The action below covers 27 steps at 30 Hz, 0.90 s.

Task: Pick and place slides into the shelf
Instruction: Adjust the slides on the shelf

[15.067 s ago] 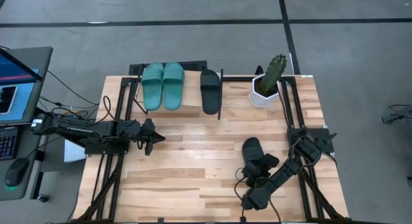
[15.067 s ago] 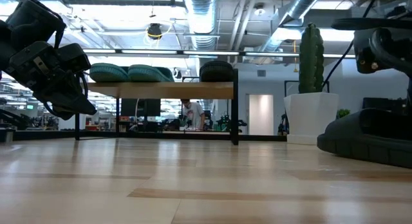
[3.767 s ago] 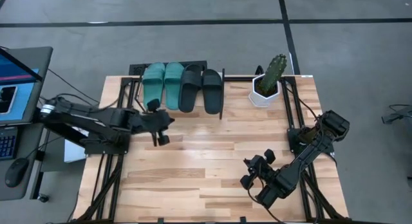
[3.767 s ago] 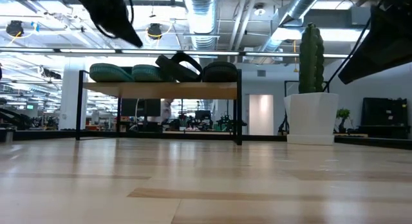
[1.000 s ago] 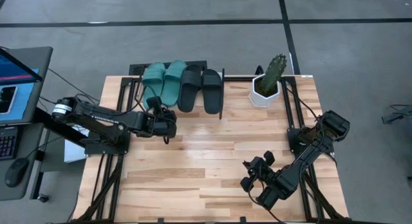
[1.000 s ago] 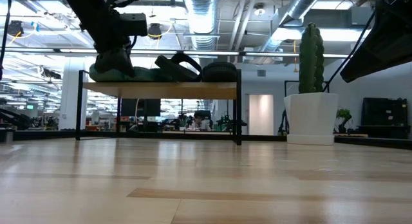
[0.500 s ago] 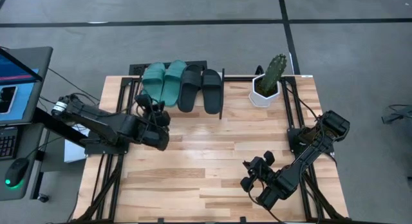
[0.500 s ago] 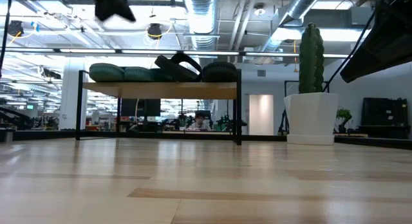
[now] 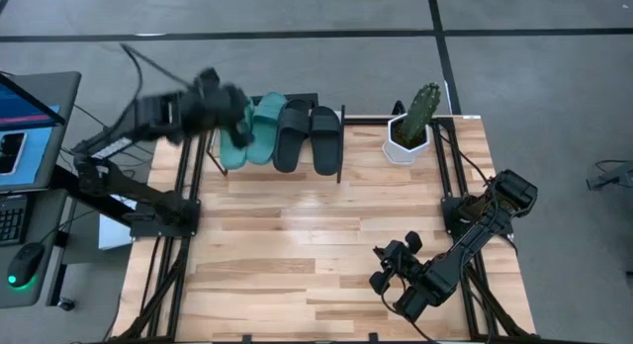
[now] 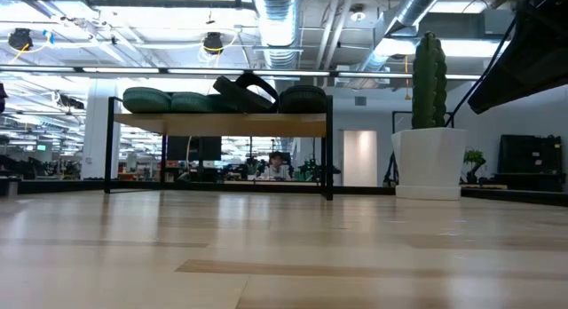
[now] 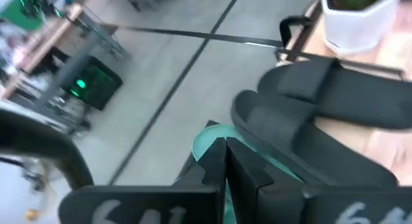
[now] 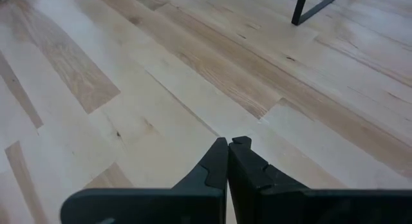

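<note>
The shelf point(image 9: 336, 146) stands at the table's far edge. Four slides lie side by side on its top board: a teal pair point(image 9: 249, 131) on the left and a black pair point(image 9: 309, 136) on the right. The inner black slide point(image 10: 244, 90) lies tilted, leaning on its neighbours. My left gripper point(image 9: 240, 131) is shut and raised high over the teal slides point(image 11: 212, 141), touching nothing. My right gripper point(image 9: 388, 263) is shut and hovers over the bare wood point(image 12: 193, 95) near the table's right front.
A cactus in a white pot point(image 9: 410, 127) stands at the far right of the table, beside the shelf. Black frame rails point(image 9: 183, 235) run along both table sides. A wide stretch of tabletop point(image 9: 316, 235) lies between the arms. A monitor point(image 9: 25, 127) sits off the table's left edge.
My left gripper, shut throughout, has risen fast from just in front of the teal slides, left the low view through its top, and swung toward the far edge while rolling. The slides have stayed in place on the shelf.
</note>
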Motion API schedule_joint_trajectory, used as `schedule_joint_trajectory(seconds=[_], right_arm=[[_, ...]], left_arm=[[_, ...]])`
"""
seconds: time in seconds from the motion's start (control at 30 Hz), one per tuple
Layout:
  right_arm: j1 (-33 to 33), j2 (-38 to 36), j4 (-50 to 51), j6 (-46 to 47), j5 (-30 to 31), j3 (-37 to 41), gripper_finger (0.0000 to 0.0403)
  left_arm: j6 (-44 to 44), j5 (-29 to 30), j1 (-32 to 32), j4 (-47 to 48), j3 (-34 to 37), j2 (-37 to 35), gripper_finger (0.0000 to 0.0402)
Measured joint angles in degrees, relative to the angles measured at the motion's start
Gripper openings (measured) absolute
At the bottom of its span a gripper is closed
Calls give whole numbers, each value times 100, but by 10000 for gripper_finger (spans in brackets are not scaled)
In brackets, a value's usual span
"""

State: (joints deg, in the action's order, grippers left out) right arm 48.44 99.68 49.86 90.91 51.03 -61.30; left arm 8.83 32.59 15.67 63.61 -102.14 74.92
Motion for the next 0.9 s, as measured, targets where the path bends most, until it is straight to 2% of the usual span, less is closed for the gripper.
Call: schedule_joint_trajectory(seconds=[0.17, 0.27, 0.33, 0.53, 0.63, 0.73, 0.9], right_arm=[[-134, 0, -4, -134, -4, 0, 0], [-270, 0, -4, -269, -18, 0, 0], [-374, 0, 5, -293, -91, 0, 0], [-717, 0, 85, -345, -722, 0, 0], [-827, 0, 60, -439, -876, 0, 0], [-898, 0, 97, -446, -946, 2, 0], [-921, 0, 132, -448, -1060, 2, 0]], left_arm=[[352, -1772, 1448, -68, -617, 564, 0], [644, -2349, 2009, 302, -1157, 1189, 0], [872, -2524, 2302, 668, -1648, 1716, 0], [1325, -2554, 2960, 1679, -3305, 3305, 0], [1822, -2651, 3196, 1234, -3002, 3467, 0], [2245, -2705, 3329, 1249, -3052, 3696, 0], [2512, -3168, 3554, 1658, -3052, 3991, 0]])
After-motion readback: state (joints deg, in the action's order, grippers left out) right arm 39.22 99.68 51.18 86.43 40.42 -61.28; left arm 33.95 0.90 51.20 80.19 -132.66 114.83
